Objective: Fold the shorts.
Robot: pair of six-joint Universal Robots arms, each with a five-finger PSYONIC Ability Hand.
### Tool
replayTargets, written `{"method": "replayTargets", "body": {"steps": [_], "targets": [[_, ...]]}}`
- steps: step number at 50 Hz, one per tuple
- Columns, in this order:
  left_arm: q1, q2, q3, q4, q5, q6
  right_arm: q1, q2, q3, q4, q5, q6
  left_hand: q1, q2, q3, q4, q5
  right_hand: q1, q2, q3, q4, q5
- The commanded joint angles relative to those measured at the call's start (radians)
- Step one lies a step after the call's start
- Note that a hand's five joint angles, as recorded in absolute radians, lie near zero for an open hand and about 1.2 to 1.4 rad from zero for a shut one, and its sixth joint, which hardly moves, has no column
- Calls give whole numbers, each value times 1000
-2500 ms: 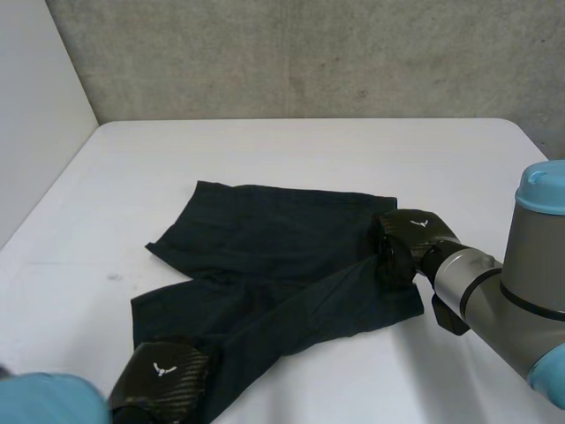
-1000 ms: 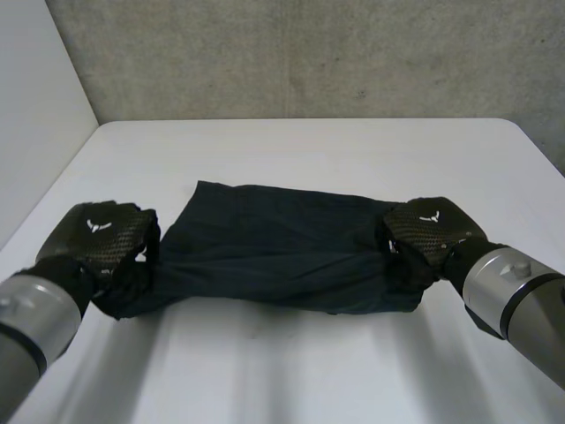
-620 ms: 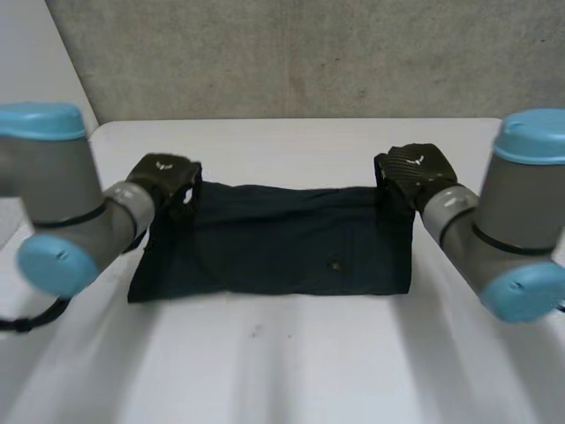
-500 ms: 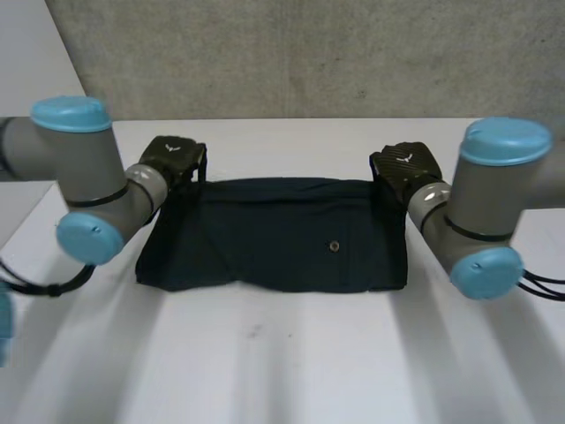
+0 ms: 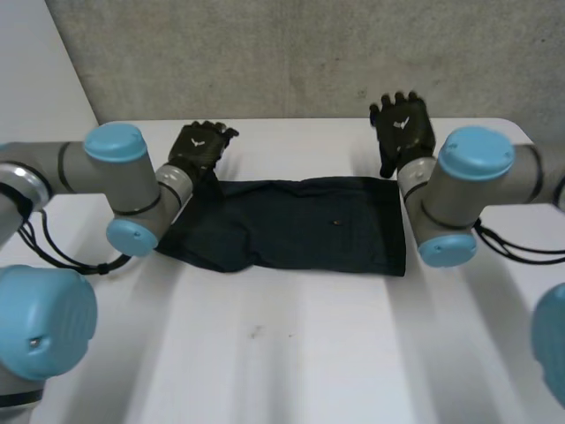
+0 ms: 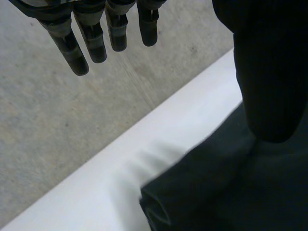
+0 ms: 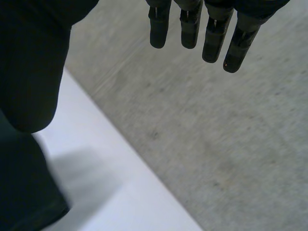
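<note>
Head view: shorts [image 5: 291, 225] are laid folded into one dark band across the middle of the white table [image 5: 291, 353]. Left hand [image 5: 201, 148] is seen at the band's far left corner, right hand [image 5: 403, 128] just past the far right corner. Left wrist view: fingers [image 6: 91, 38] are held straight, nothing grasped, with shorts under the palm and a concrete wall [image 6: 48, 120] beyond. Right wrist view: fingers [image 7: 192, 24] are likewise extended and empty, with a shorts corner seen below the thumb.
</note>
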Motion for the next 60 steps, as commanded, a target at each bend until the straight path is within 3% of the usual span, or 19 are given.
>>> {"method": "replayTargets", "body": {"steps": [1,6,12,19,29,38,42,50,60], "targets": [[13,199,-238,7,8,5,-8,-257,185,69,-10,135,-18,-33,-43,-33,-48,-33,-49,-40,-65,-67],[29,245,-330,15,13,8,-9,-372,314,254,-57,163,-18,-33,-43,-33,-48,-33,-49,-40,-65,-67],[52,201,-309,41,60,16,-11,-405,455,367,-113,169,-18,-33,-43,-33,-48,-33,-49,-40,-65,-67],[90,37,-136,151,71,74,-14,-423,583,318,-154,169,-9,-23,-33,-23,-39,59,44,52,27,26],[101,-190,155,197,88,88,-3,-420,653,209,-146,169,26,12,2,12,-3,142,126,135,110,108],[99,-261,260,274,67,83,1,-423,739,108,-130,166,35,21,11,21,5,241,226,234,209,207],[87,-247,246,270,60,82,3,-422,758,98,-111,162,35,21,11,21,5,388,373,381,356,354],[87,-91,15,196,56,59,3,-395,758,85,-73,151,21,6,-4,6,-9,394,379,387,362,360],[124,222,-407,176,63,-161,-9,-319,739,3,-68,126,-18,-32,-42,-32,-47,394,379,387,362,360]]}}
